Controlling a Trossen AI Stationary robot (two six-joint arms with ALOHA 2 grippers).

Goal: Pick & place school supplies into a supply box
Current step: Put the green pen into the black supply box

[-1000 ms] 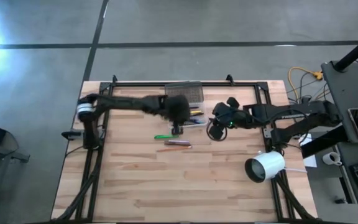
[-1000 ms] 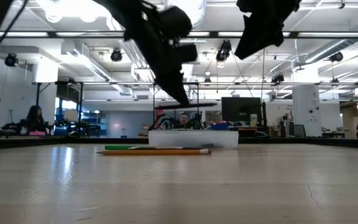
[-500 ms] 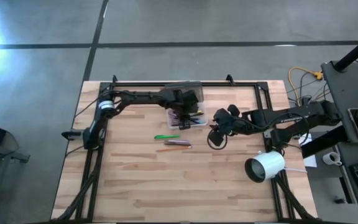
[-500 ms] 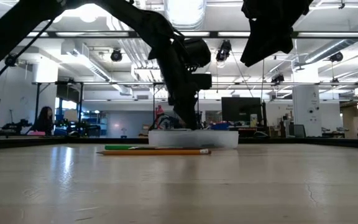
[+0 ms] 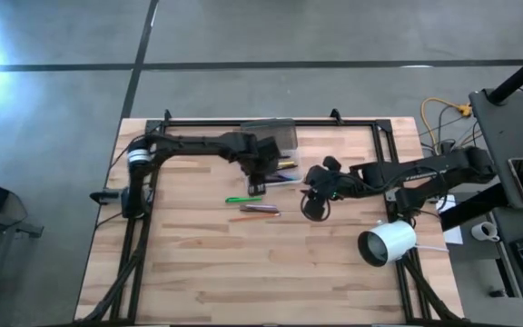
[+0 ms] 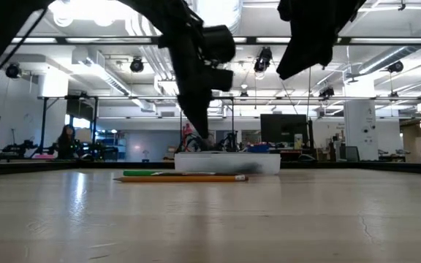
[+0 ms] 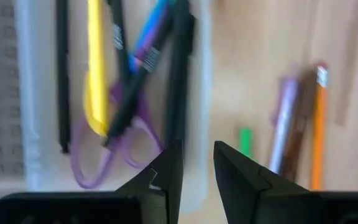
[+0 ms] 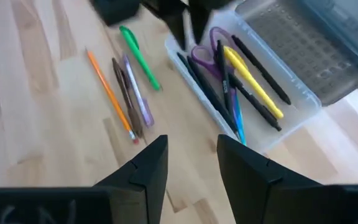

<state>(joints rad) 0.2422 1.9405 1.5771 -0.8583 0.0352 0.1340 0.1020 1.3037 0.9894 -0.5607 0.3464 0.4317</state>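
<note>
The clear supply box (image 5: pixel 282 169) lies open at the table's far middle, its grey lid (image 5: pixel 271 134) folded back. In it lie a yellow marker (image 7: pixel 96 74), black pens, a blue pen and purple scissors (image 7: pixel 114 155). A green pen (image 5: pixel 243 199), a dark red pen with a purple one (image 5: pixel 260 210) and an orange pencil (image 8: pixel 107 93) lie flat on the table near the box. My left gripper (image 7: pixel 197 163) hovers over the box's near wall, slightly open and empty. My right gripper (image 8: pixel 193 155) hovers to the right of the loose pens, open and empty.
A white cylinder (image 5: pixel 387 243) lies on its side at the table's right edge. A black frame (image 5: pixel 271 122) runs along the far edge and down both sides. Bare wood fills the near half of the table. People sit in the room behind.
My left gripper has gone toward the far edge and down over the open box, then has risen and drawn back a little toward the near edge. My right gripper has crept toward the near left, closer to the loose pens. The pens on the table have not moved.
</note>
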